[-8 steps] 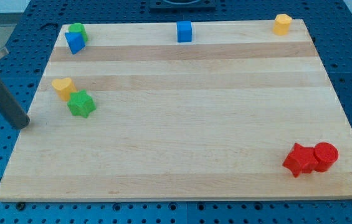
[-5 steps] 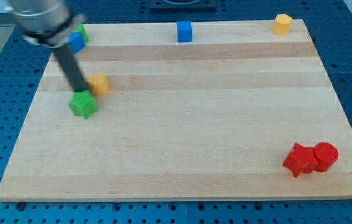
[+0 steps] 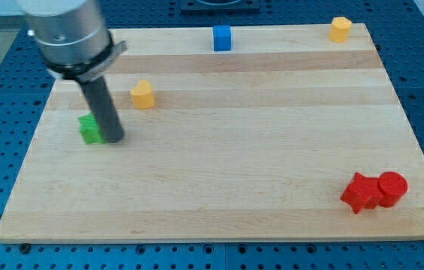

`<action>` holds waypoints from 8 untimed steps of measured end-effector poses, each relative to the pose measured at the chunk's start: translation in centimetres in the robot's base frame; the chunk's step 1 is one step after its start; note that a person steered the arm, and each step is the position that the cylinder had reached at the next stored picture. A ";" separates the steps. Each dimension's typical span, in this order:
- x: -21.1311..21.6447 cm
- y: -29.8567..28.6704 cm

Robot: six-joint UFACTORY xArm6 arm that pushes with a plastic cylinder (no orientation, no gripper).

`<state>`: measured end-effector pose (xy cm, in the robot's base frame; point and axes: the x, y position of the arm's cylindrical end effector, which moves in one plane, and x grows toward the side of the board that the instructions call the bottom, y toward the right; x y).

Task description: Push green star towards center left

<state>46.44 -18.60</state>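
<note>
The green star lies at the view's left of the wooden board, about mid height. My tip rests on the board right against the star's right side, and the rod hides part of the star. A yellow block sits a little up and right of the tip, apart from it.
A blue cube stands at the top middle. A yellow block sits at the top right corner. A red star and a red cylinder touch each other at the bottom right. The arm's body hides the top left corner.
My tip swung from off the board's left edge to above the star, then down to its right side. The yellow block was knocked rightward. The green star shifted slightly left.
</note>
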 end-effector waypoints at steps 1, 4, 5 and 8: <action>0.0 -2.3; -1.9 -4.7; -2.9 -5.5; -2.5 -5.9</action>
